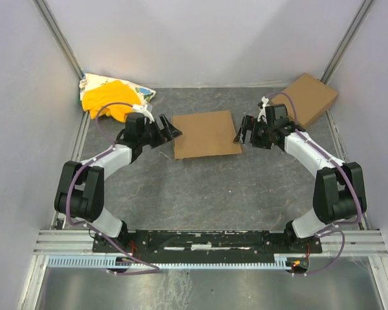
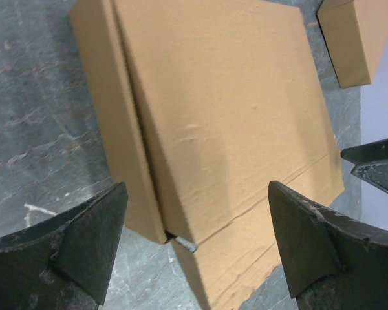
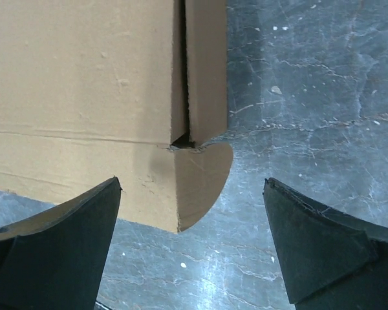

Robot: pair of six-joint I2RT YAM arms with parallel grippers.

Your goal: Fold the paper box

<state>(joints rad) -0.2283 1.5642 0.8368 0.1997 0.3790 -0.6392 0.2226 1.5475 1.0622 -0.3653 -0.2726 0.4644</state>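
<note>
The paper box [image 1: 205, 134] stands in the middle of the table, a plain brown cardboard box with raised side walls, its lid folded over and the front flap not yet tucked in. My left gripper [image 1: 169, 131] is open just off its left edge. In the left wrist view the box [image 2: 226, 116] fills the space beyond my spread fingers [image 2: 84, 239], with a side wall along its left. My right gripper [image 1: 244, 132] is open just off the box's right edge. In the right wrist view the box [image 3: 84, 84] shows a rounded tuck tab [image 3: 204, 177] between my fingers [image 3: 58, 239]. Neither gripper touches it.
A second brown cardboard box [image 1: 309, 98] lies at the back right; its corner shows in the left wrist view [image 2: 355, 39]. A yellow-and-white cloth bundle [image 1: 111, 95] lies at the back left. Grey walls enclose the table on three sides.
</note>
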